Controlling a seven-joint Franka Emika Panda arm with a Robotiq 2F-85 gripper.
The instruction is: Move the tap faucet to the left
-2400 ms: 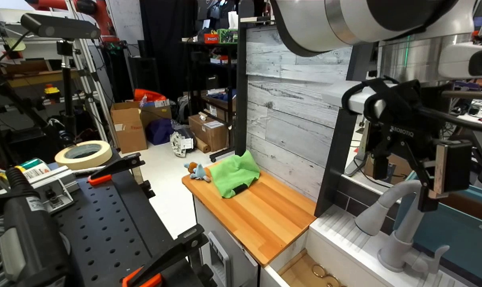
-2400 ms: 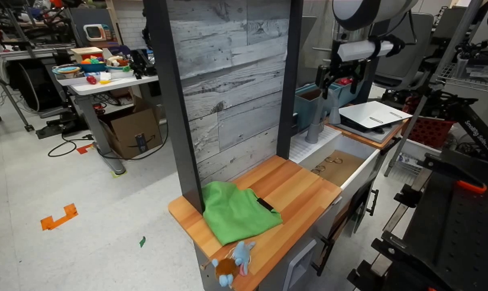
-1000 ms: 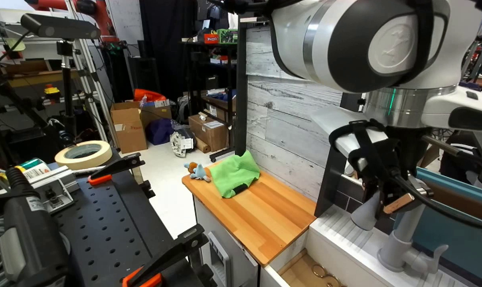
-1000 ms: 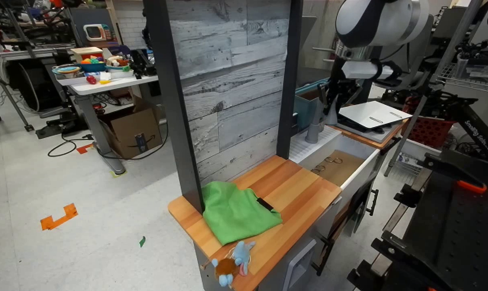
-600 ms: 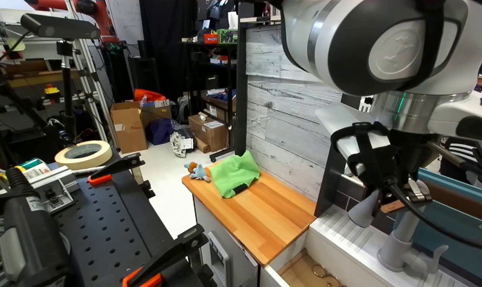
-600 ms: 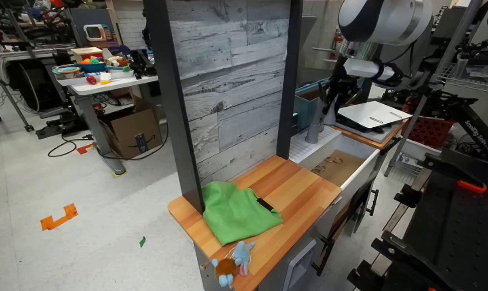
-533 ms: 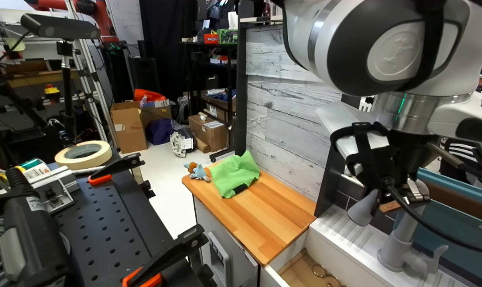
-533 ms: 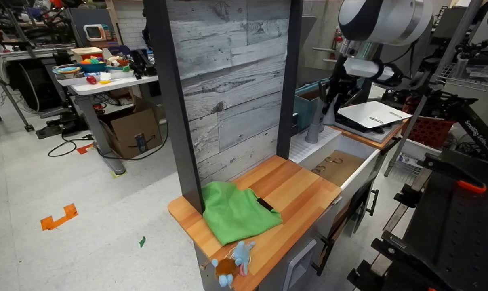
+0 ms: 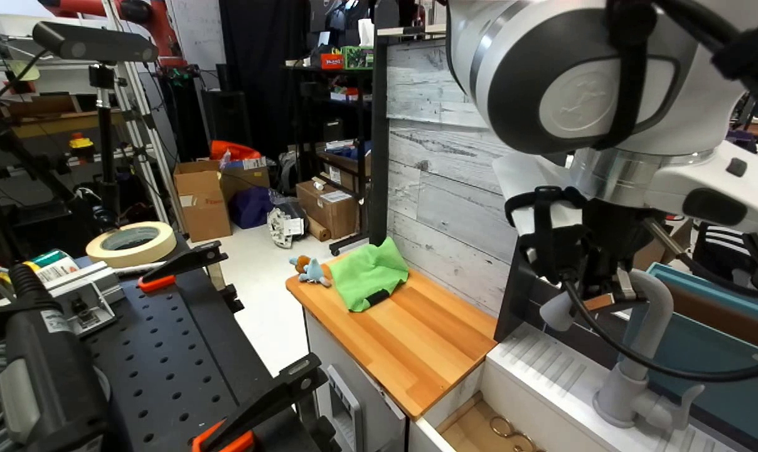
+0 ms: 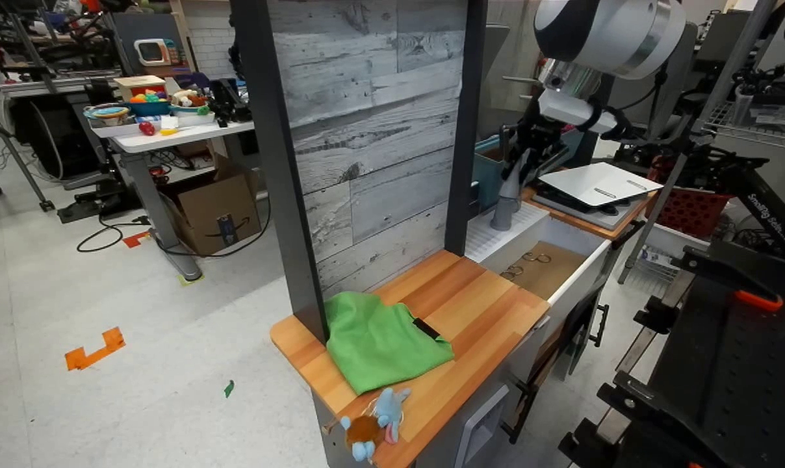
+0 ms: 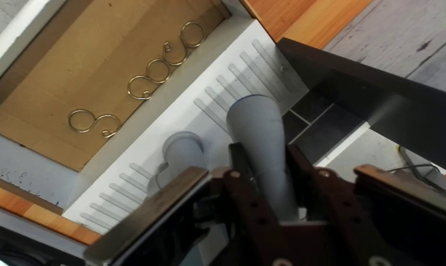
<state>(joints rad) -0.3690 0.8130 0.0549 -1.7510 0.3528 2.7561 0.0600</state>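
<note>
The tap faucet (image 9: 654, 314) is a light grey gooseneck rising from a round base on a white ribbed ledge. Its flared spout end (image 11: 258, 122) passes between the fingers of my gripper (image 11: 264, 149) in the wrist view, with one finger close against each side. In an exterior view the gripper (image 9: 587, 295) covers part of the arch, and the spout's nozzle pokes out at its left; the fingertips are hidden there. From another angle, the faucet (image 10: 508, 208) stands below the gripper (image 10: 529, 156), its spout leaning down toward the upright.
Beside the ledge (image 11: 223, 87), an open drawer (image 11: 97, 55) holds several looped metal hooks (image 11: 158, 70). A dark post (image 11: 341, 70) and a wood-plank panel (image 9: 454, 169) rise nearby. A teal bin (image 9: 724, 351) stands behind the faucet. Green cloth (image 9: 369, 273) lies on the wooden counter (image 9: 416, 339).
The gripper came down over the spout and its jaws closed around it. Since half a second ago, gripper and spout have swung together leftward in both exterior views.
</note>
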